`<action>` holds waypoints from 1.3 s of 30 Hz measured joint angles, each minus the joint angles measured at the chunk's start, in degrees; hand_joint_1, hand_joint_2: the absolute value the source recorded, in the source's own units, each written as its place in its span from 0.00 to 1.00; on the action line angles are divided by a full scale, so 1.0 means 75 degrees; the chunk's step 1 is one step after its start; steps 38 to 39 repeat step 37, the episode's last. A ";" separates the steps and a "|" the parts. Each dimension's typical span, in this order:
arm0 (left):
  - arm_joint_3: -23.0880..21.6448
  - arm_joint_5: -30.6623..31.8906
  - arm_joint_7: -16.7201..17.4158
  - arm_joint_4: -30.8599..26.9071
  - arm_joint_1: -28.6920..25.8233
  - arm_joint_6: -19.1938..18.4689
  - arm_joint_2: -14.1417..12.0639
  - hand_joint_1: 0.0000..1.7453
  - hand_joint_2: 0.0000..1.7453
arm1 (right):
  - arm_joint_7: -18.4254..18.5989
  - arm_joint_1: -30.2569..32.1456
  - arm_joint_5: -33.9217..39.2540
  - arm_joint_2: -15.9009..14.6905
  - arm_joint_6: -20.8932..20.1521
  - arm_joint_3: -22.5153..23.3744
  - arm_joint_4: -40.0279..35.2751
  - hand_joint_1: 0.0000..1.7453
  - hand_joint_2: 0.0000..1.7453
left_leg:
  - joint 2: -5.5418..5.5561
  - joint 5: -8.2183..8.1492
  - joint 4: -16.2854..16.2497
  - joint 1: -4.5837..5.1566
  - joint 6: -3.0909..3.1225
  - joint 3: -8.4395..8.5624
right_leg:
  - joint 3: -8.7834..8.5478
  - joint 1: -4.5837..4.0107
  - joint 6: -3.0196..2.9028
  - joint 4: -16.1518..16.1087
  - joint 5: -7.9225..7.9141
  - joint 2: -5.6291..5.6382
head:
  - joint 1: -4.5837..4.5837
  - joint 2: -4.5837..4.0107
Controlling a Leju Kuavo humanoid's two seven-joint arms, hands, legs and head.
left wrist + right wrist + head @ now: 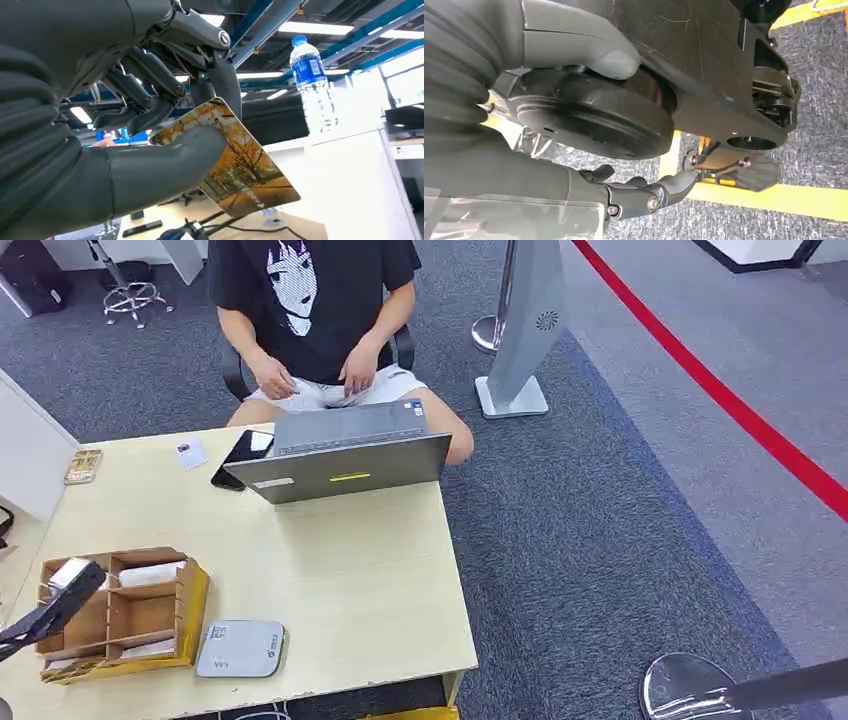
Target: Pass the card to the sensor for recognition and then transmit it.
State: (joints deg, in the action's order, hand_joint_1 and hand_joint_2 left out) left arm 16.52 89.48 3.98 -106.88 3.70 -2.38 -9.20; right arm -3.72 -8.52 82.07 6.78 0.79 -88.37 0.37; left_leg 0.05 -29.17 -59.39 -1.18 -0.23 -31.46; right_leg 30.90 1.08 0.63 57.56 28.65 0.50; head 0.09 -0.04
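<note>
My left hand (150,125) pinches the card (235,165) between thumb and fingers, raised off the table (340,560) beside the wooden organizer (125,615). The sensor (240,648) lies just beside that organizer. My right hand (644,195) hangs low, its grip unclear

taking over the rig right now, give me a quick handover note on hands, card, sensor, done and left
Left hand: holds the card, a picture of yellow trees on it, pinched between thumb and fingers, raised off the table.
Right hand: hangs low by the robot's body over the carpet; holding nothing as far as the wrist view shows.
Sensor: the grey pad near the front edge of the table, beside the wooden organiser. Nothing lies on it.
Done: card is in hand.
Left: bring the card to the sensor, then pass it on, likely to the seated person.
</note>
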 joint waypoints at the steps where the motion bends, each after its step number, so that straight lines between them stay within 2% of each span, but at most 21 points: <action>1: -0.0046 0.0003 0.0084 0.0087 0.0067 -0.0003 -0.0069 1.00 1.00 | -0.0009 -0.0004 0.0009 0.0000 -0.0032 0.0000 0.0003 0.00 1.00 | -0.0001 0.0000 0.0000 0.0000 0.0000 0.0000 | 0.0000 0.0000 0.0000 0.0000 0.0000 0.0001 | 0.0000 0.0000; 4: -0.0353 0.0003 0.0502 0.0353 0.0196 -0.0006 -0.0434 1.00 1.00 | -0.0085 0.0012 0.0140 0.0000 -0.0061 0.0000 0.0006 0.00 1.00 | -0.0005 0.0000 0.0000 0.0000 0.0000 -0.0002 | 0.0004 0.0000 0.0000 0.0000 0.0000 0.0005 | 0.0000 0.0000; 7: -0.0699 0.0003 0.0687 0.0614 0.0341 0.0015 -0.0670 1.00 1.00 | -0.0093 0.0023 0.0224 0.0000 -0.0073 0.0000 0.0009 0.00 1.00 | -0.0002 0.0000 0.0000 0.0002 0.0000 -0.0003 | 0.0003 0.0001 0.0000 0.0000 0.0000 0.0002 | -0.0003 0.0000; 14: -0.1125 0.0003 0.0772 0.1057 0.0608 0.0082 -0.0795 1.00 1.00 | 0.0003 0.0019 0.0306 0.0000 -0.0053 0.0000 0.0012 0.00 1.00 | -0.0007 0.0000 -0.0001 0.0002 0.0000 -0.0003 | 0.0004 0.0001 0.0000 0.0000 -0.0002 0.0007 | -0.0003 0.0000; 19: -0.1475 0.0003 0.0991 0.1113 0.0642 0.0128 -0.1075 1.00 1.00 | 0.0026 0.0016 0.0315 0.0000 -0.0035 0.0000 0.0015 0.00 1.00 | -0.0007 0.0000 0.0000 0.0001 0.0000 -0.0003 | 0.0007 0.0001 0.0000 0.0000 -0.0001 0.0006 | 0.0003 0.0000; 26: -0.1781 0.0006 0.1023 0.1133 0.0768 0.0184 -0.1197 1.00 1.00 | 0.0012 0.0014 0.0408 0.0000 -0.0082 -0.0003 0.0017 0.00 1.00 | -0.0009 0.0000 0.0000 0.0001 0.0000 -0.0004 | 0.0007 0.0001 0.0000 0.0000 -0.0002 0.0008 | 0.0000 0.0000; 27: -0.1813 0.0006 0.1023 0.1133 0.0779 0.0187 -0.1197 0.84 1.00 | 0.0006 0.0014 0.0408 0.0000 -0.0087 -0.0003 0.0017 0.00 1.00 | -0.0010 0.0000 0.0000 0.0001 0.0000 -0.0004 | 0.0007 0.0001 0.0000 0.0000 -0.0002 0.0010 | 0.0000 0.0000; 28: -0.1842 0.0003 0.1026 0.1133 0.0788 0.0207 -0.1200 0.49 1.00 | 0.0003 0.0014 0.0402 0.0000 -0.0105 -0.0003 0.0017 0.00 1.00 | -0.0012 0.0000 0.0000 0.0001 0.0000 -0.0004 | 0.0007 0.0001 -0.0001 0.0000 -0.0002 0.0014 | 0.0000 0.0000; 29: -0.1871 0.0006 0.1026 0.1139 0.0799 0.0230 -0.1203 0.00 1.00 | -0.0003 0.0016 0.0396 0.0000 -0.0111 -0.0003 0.0017 0.00 1.00 | -0.0012 0.0000 0.0000 0.0001 0.0000 -0.0004 | 0.0007 0.0001 -0.0001 0.0000 -0.0002 0.0014 | 0.0000 0.0000; 34: -0.1891 0.0006 0.0947 0.1151 0.0802 0.0367 -0.1209 0.00 1.00 | -0.0006 0.0016 0.0396 0.0000 -0.0111 -0.0003 0.0029 0.00 1.00 | -0.0011 0.0000 0.0000 0.0001 0.0000 -0.0004 | 0.0008 0.0001 -0.0001 0.0000 -0.0002 0.0013 | 0.0000 0.0000; 37: -0.1877 0.0006 0.0664 0.1151 0.0795 0.0548 -0.1098 0.00 1.00 | -0.0006 0.0016 0.0396 0.0000 -0.0087 -0.0003 0.0032 0.00 1.00 | -0.0009 0.0000 0.0000 0.0001 0.0000 -0.0005 | 0.0006 0.0001 -0.0001 0.0000 -0.0002 0.0010 | 0.0000 0.0000; 39: -0.1877 0.0006 0.0664 0.1151 0.0795 0.0548 -0.1098 0.00 1.00 | -0.0006 0.0016 0.0396 0.0000 -0.0087 -0.0003 0.0032 0.00 1.00 | -0.0009 0.0000 0.0000 0.0001 0.0000 -0.0005 | 0.0006 0.0001 -0.0001 0.0000 -0.0002 0.0010 | 0.0000 0.0000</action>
